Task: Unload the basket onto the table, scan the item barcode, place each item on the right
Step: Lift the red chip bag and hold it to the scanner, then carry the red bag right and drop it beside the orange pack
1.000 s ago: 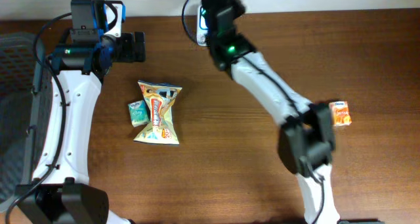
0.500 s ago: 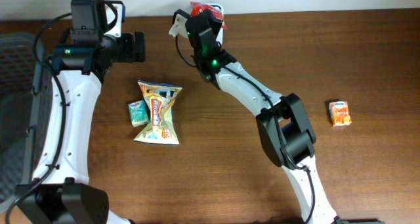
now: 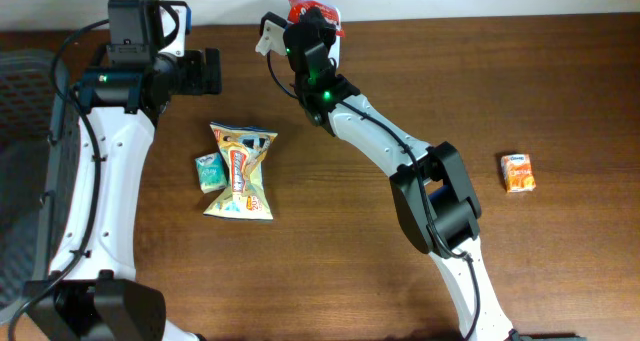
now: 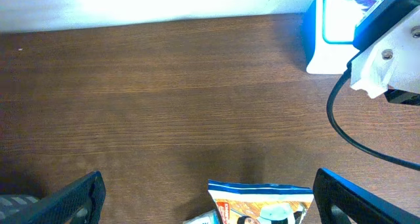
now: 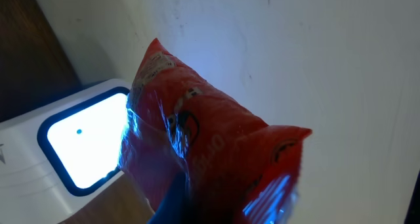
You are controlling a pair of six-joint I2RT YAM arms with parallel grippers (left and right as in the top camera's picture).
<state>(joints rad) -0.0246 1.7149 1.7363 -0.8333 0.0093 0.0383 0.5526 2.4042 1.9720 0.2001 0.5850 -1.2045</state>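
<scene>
Red crinkled snack packet (image 5: 197,152), glossy film, blue glare, beside lit scanner (image 5: 85,145)

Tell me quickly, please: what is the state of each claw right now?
Left claw: open, holding nothing.
Right claw: closed on the red packet, at the lit scanner.

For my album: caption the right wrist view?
A red snack packet held up close to the glowing white scanner.
</scene>
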